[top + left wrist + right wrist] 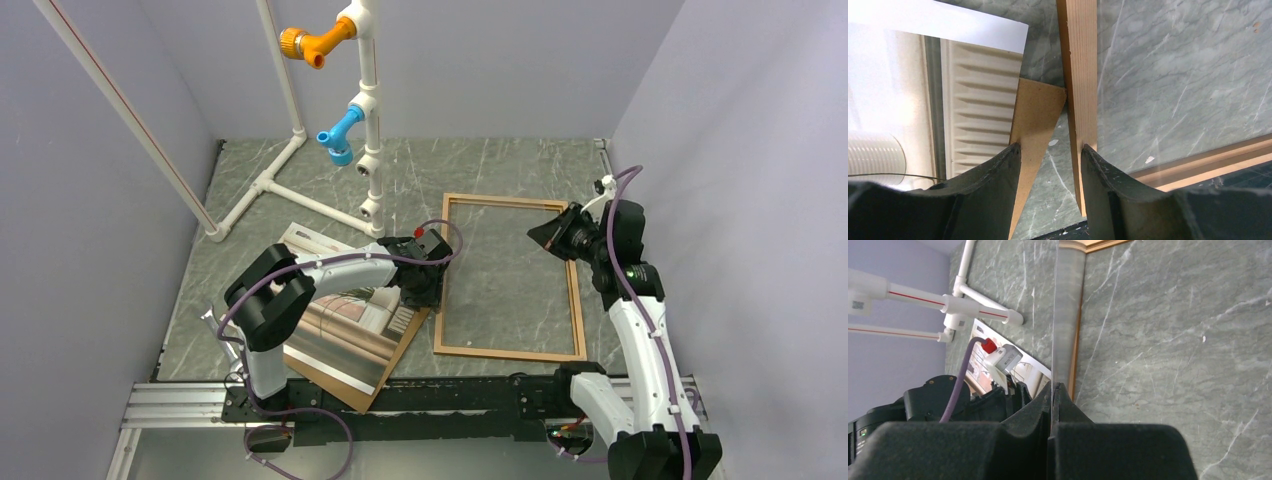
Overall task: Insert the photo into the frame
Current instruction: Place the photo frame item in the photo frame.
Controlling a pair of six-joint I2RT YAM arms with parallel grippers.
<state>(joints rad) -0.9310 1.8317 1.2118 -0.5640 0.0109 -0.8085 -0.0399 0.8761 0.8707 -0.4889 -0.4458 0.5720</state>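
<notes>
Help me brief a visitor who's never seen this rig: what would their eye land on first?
The orange fitting and blue fitting on the white pipe stand at the back stand out first. Mid-table lies the frame, the right gripper shut on the edge of its glass pane; the left gripper stands open over the frame's left rail, beside the photo lying on a brown board.

The top camera looks down from behind; both close wrist cameras share the frame (505, 352).
</notes>
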